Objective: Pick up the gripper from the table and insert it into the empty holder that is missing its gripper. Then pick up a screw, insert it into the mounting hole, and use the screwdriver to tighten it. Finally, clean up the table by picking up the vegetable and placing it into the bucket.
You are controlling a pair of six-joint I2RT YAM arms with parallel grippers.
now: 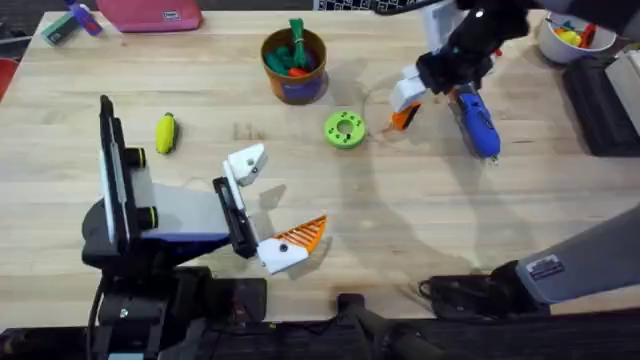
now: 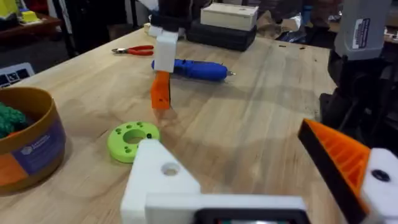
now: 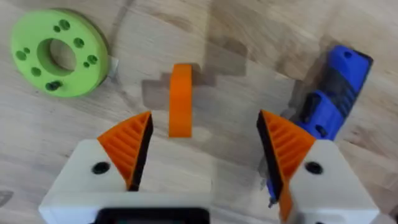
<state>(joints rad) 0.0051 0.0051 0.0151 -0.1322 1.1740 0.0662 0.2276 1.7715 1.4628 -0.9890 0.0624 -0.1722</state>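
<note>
The loose orange gripper point(image 3: 180, 99) lies on the table between the green disc and the blue screwdriver point(image 3: 333, 93); overhead it is the orange piece point(image 1: 403, 118). My right gripper point(image 3: 205, 134) hovers over it, open, one orange pad on either side and neither touching. My left gripper point(image 1: 288, 190) is open and holds nothing. One of its fingers is the bare white holder point(image 1: 245, 165) point(image 2: 161, 180); the other carries an orange pad point(image 2: 345, 158). The yellow vegetable point(image 1: 165, 132) lies at the left. The bucket point(image 1: 294, 65) stands at the back with green and red toys inside.
A green disc point(image 1: 344, 129) with small holes sits between the bucket and the right gripper. Red-handled pliers point(image 2: 134, 50) lie beyond the screwdriver point(image 1: 475, 120). A white bowl point(image 1: 565, 40) of toys stands at the back right, and a pink case point(image 1: 150, 14) at the back left.
</note>
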